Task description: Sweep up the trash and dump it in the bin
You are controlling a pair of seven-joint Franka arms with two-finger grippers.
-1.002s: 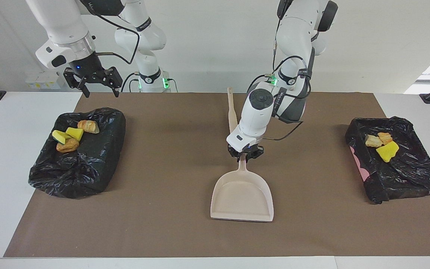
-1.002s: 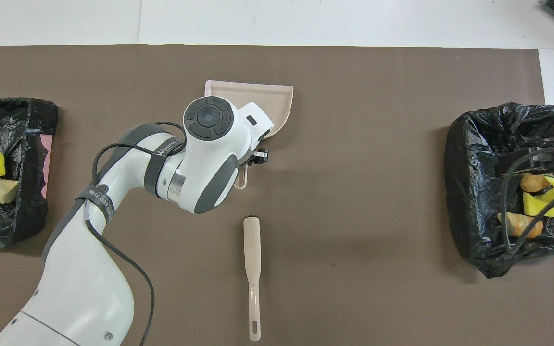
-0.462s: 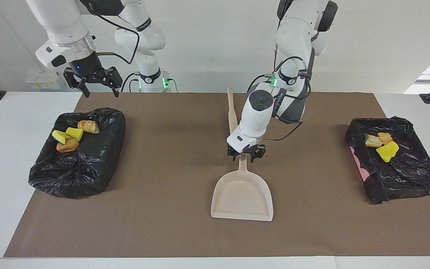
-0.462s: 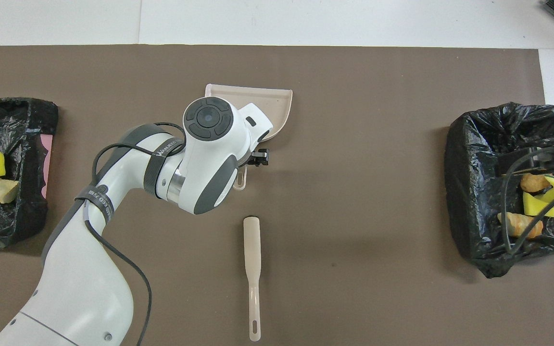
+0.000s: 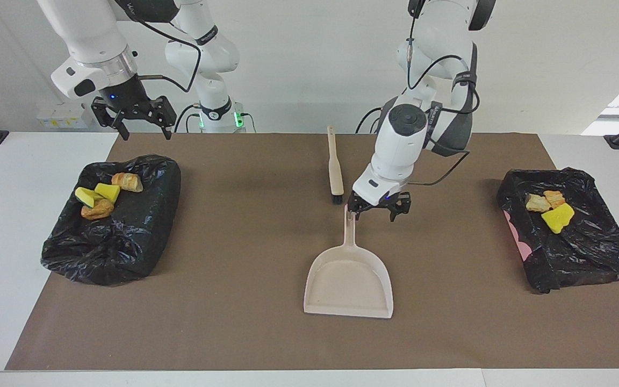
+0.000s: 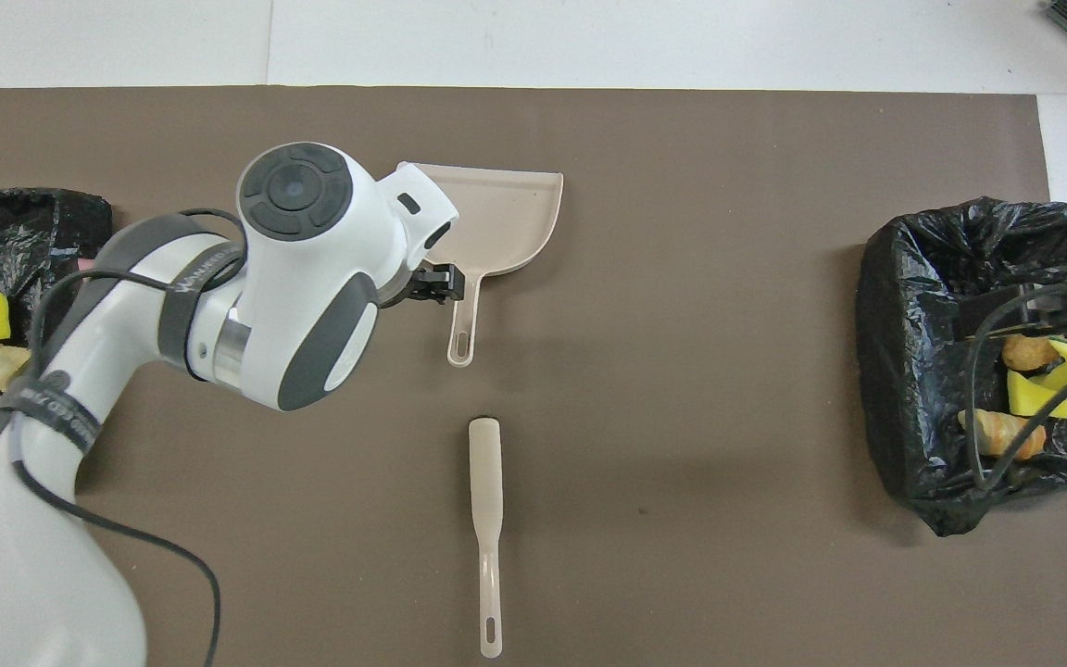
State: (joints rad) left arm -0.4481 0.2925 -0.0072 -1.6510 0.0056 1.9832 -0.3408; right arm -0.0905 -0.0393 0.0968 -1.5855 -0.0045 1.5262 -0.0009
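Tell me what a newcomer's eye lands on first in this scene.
First the left gripper, open and hanging beside the handle end of the beige dustpan, which lies flat mid-mat, not held. Next the two black-lined bins, one at the right arm's end and one at the mat's left edge, each holding yellow and golden-brown trash pieces. The beige brush lies nearer to the robots than the dustpan, and the right gripper waits open above its bin.
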